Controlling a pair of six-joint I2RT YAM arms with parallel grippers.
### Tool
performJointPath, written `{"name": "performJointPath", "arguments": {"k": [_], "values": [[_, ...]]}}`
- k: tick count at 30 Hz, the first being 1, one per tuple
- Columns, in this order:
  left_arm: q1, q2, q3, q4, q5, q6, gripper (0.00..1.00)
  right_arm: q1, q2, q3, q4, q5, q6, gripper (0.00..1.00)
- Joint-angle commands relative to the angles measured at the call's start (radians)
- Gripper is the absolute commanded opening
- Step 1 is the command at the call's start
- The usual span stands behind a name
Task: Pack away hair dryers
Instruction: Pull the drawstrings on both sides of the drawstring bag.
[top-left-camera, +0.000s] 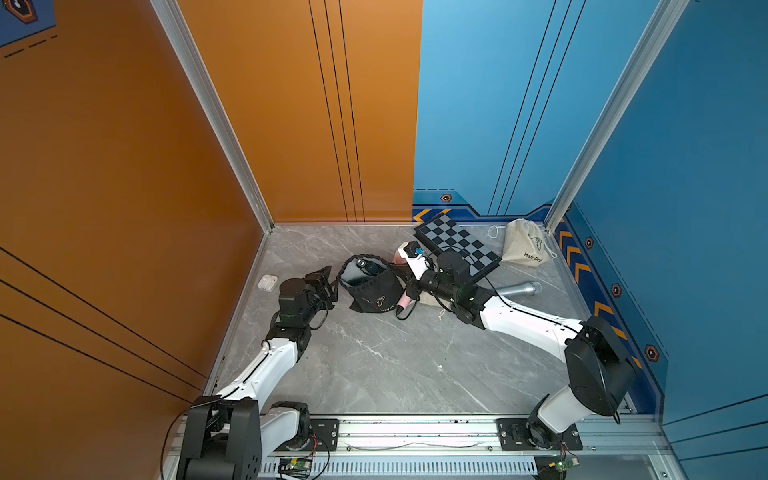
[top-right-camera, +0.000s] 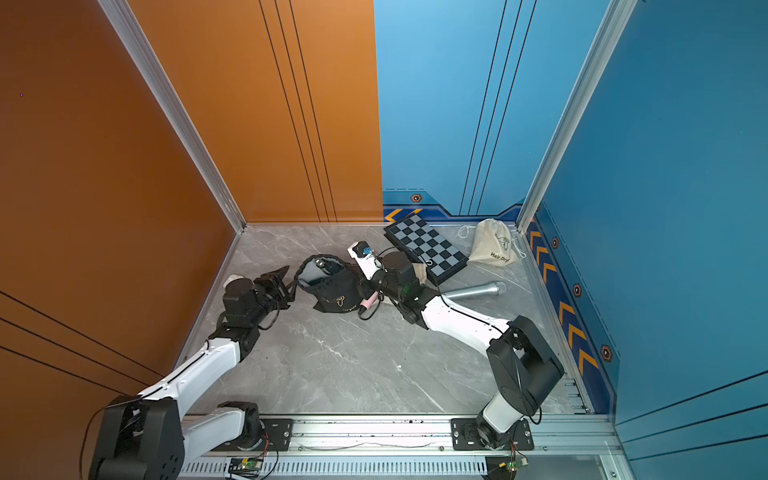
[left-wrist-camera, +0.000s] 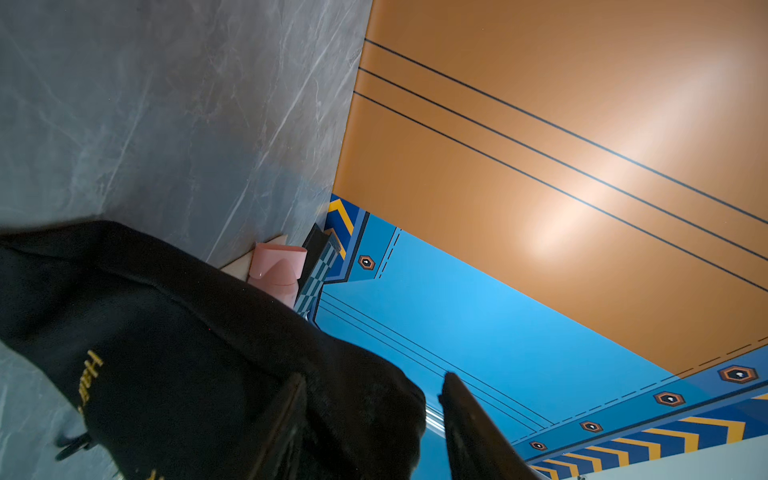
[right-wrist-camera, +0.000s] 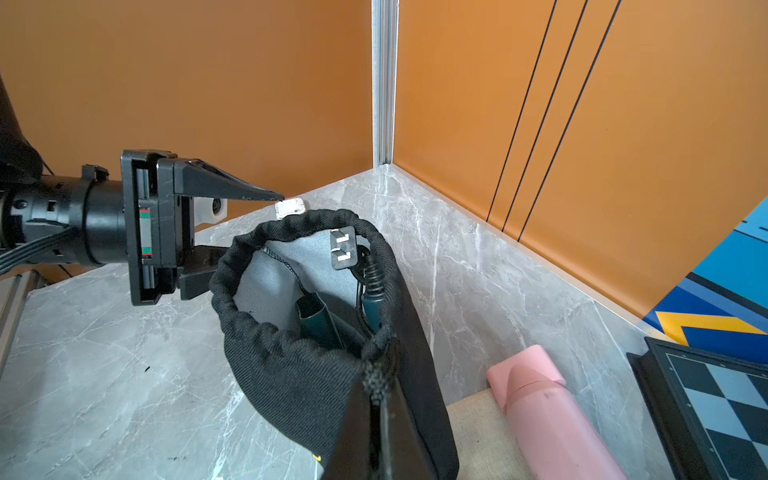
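Note:
A black drawstring bag (top-left-camera: 374, 291) (top-right-camera: 332, 291) stands open mid-table. Inside it the right wrist view shows the dark teal hair dryer (right-wrist-camera: 318, 322), with its plug (right-wrist-camera: 343, 249) at the rim. My right gripper (top-left-camera: 401, 281) (right-wrist-camera: 380, 399) is shut on the bag's (right-wrist-camera: 299, 374) rim at the seam. Across the mouth, my left gripper (top-left-camera: 334, 283) (top-right-camera: 291, 283) (left-wrist-camera: 374, 376) stands open astride the rim. One finger is above it and bag cloth (left-wrist-camera: 166, 332) bulges between the jaws. A pale pink hair dryer (right-wrist-camera: 552, 415) (left-wrist-camera: 278, 270) (top-left-camera: 404, 298) lies beside the bag under my right arm.
The pink dryer rests on a flat beige cloth bag (right-wrist-camera: 473, 424). A chessboard (top-left-camera: 457, 245) and a filled beige "Hair Dryer" bag (top-left-camera: 525, 245) sit at the back right. A silver microphone (top-left-camera: 519, 289) lies behind my right arm. A white earbud case (top-left-camera: 267, 282) sits by the orange wall.

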Motion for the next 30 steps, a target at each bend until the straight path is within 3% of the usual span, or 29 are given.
{"name": "performJointPath", "arguments": {"k": [1,8,23,27,30], "values": [[0.016,0.002,0.037,0.021,-0.021,0.016,0.54,-0.002,-0.031,-0.008,0.030,0.015,0.007,0.00],[0.024,-0.009,0.048,0.021,-0.021,0.026,0.53,-0.002,-0.027,-0.008,0.028,0.016,0.010,0.00],[0.019,-0.180,-0.092,-0.090,0.071,0.078,0.55,-0.011,-0.020,-0.004,0.036,0.015,0.028,0.00],[-0.002,-0.211,-0.070,-0.193,0.076,0.186,0.54,-0.012,-0.024,-0.002,0.036,0.016,0.030,0.00],[-0.010,-0.207,0.007,-0.334,0.096,0.378,0.52,-0.012,-0.024,-0.002,0.036,0.015,0.031,0.00]]}}
